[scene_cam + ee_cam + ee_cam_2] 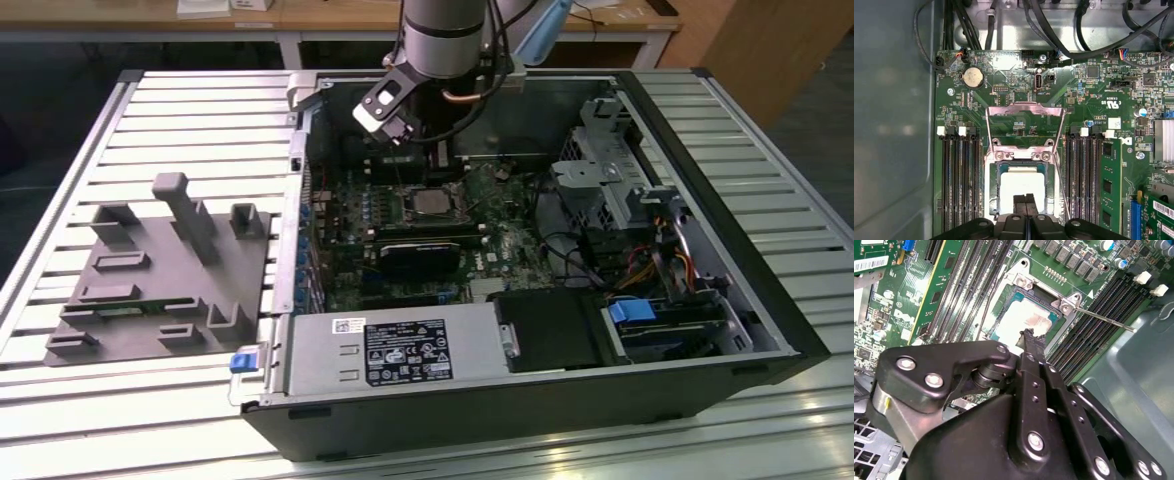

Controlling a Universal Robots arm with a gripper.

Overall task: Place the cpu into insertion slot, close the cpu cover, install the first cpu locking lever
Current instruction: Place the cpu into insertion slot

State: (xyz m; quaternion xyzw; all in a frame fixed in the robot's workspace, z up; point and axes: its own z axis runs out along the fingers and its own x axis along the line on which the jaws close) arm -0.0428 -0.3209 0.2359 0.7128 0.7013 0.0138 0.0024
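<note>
Black fingers (1020, 205) are closed together, gripping nothing, tips at the cpu (1021, 181) seated in its socket. Your cpu cover (1024, 108) stands open. The computer case (534, 415) lies on a slatted metal desk (187, 110); the power supply (320, 360) carries a label (407, 350).

Your table (120, 400) is built of pale metal slats running across the exterior view, and you can see bright light glinting off the slats along its near edge (strongest toward the exterior view's right). Behind it stands a wooden bench (334, 15) on white legs (286, 45), with a few white papers (214, 8) lying on top. A brown wooden panel (767, 35) rises at the far corner on the exterior view's right, and the floor (825, 120) beside the table is dark
</note>
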